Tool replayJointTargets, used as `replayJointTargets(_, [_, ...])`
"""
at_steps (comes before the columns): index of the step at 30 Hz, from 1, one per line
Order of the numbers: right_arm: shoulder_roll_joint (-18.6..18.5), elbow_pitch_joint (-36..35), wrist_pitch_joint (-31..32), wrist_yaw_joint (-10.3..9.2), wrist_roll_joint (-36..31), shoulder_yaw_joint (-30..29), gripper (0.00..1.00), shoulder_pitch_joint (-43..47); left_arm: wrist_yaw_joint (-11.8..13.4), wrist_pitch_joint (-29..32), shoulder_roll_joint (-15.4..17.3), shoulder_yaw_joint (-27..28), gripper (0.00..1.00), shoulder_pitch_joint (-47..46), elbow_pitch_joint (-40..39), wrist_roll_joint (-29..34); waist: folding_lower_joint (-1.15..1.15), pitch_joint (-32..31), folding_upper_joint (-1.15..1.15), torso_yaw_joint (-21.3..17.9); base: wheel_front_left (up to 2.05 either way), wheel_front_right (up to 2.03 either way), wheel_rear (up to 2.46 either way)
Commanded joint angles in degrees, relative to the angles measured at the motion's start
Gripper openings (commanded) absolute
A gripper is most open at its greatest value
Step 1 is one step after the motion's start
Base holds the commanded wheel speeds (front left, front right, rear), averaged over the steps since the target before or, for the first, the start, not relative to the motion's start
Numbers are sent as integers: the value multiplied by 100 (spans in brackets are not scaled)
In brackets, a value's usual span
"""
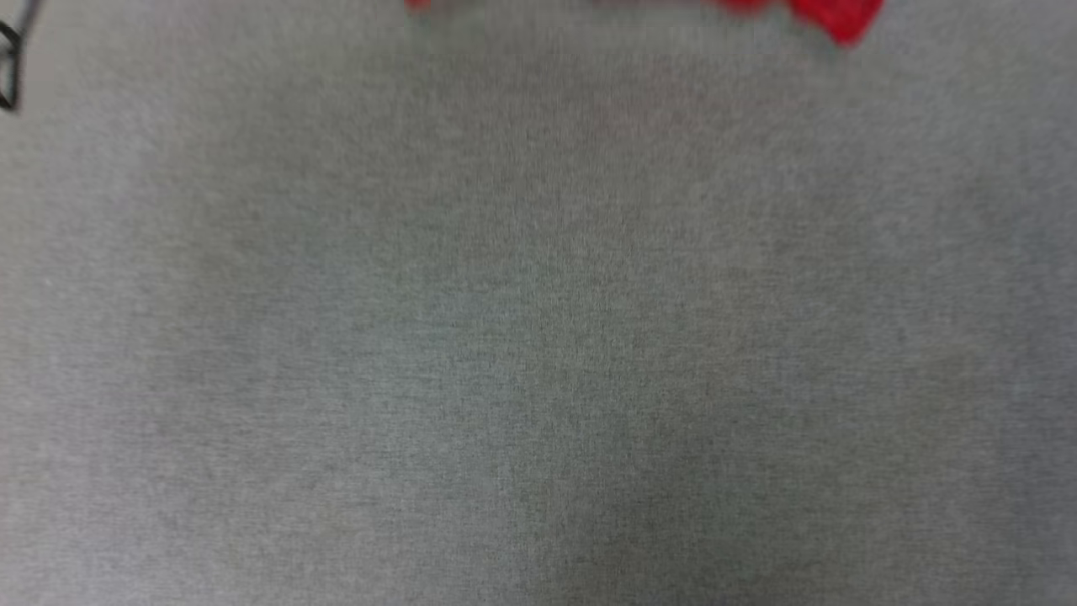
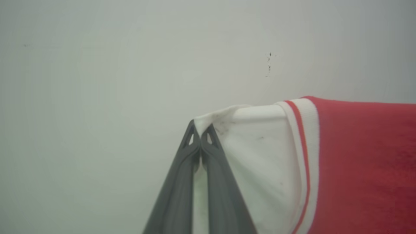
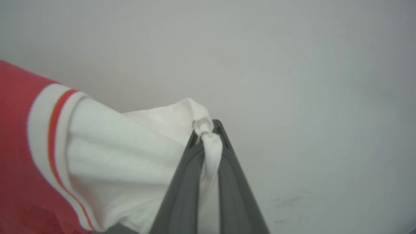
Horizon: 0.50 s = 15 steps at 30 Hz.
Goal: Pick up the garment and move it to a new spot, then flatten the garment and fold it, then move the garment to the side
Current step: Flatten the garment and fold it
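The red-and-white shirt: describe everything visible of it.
The shirt is soft knit, red in the body, with white sleeves set off by red-and-white striped trim. It is stretched between both arms: the left gripper is shut on one sleeve's edge, the right gripper on the other's bunched tip. Faint dark smudges mark the white near the left grip. A red edge shows at the head view's top.

A blurred grey woven surface (image 1: 538, 353) is shown, with a thin black line (image 1: 10, 71) at the upper left edge. Small dark specks (image 2: 269, 61) are seen on a pale backdrop (image 2: 97, 81).
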Motion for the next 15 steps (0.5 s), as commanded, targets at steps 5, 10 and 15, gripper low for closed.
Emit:
replayJointTargets(5, [70,68,-153,-10,-232,-49,0,-460,-127,-203,22,61,0,-512,295,2,-1,684,0,11,0,0,0])
replayJointTargets(10, [206,167,-209,-10,-261,8,0,-431,-233,-368,-67,15,0,-469,587,-35,-1,999,0,3,0,0,0])
replayJointTargets(15, [322,322,-191,-10,-192,88,0,-294,-352,-535,-178,-10,0,-312,944,-108,-1,1246,0,-27,0,0,0])
